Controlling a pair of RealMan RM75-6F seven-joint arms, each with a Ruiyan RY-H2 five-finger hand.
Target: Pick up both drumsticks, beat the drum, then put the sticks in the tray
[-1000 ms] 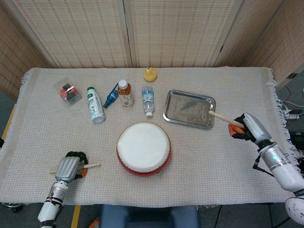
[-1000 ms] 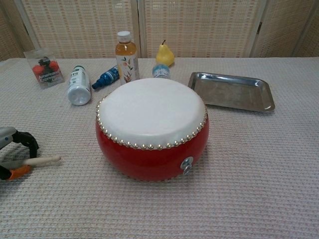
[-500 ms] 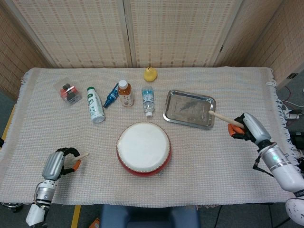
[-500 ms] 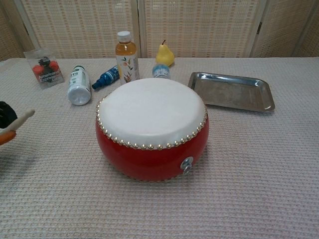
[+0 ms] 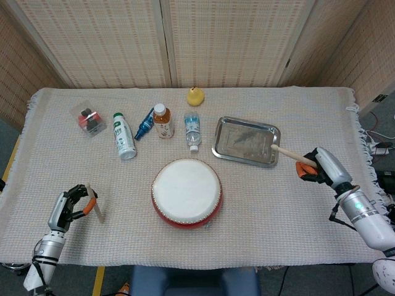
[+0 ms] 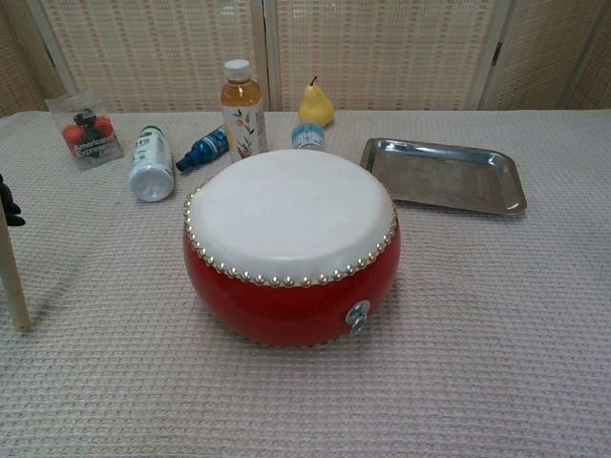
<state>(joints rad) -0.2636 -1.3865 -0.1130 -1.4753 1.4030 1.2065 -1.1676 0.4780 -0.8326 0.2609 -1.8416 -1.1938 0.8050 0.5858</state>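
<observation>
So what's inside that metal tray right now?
Nothing: the tray shows only its bare metal floor in both views. The right hand holds its drumstick with the tip near the tray's right rim. The left hand grips the other drumstick far off.

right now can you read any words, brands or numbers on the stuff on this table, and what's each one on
"American Express": on the clear box with red and black items, far left; a smaller line under it is too blurred to read.
Orange-tea bottle: leaf picture on the label, text too small to read.
White bottle, blue bottle, small water bottle: print unreadable.
Drum, tray: no text visible.
</observation>
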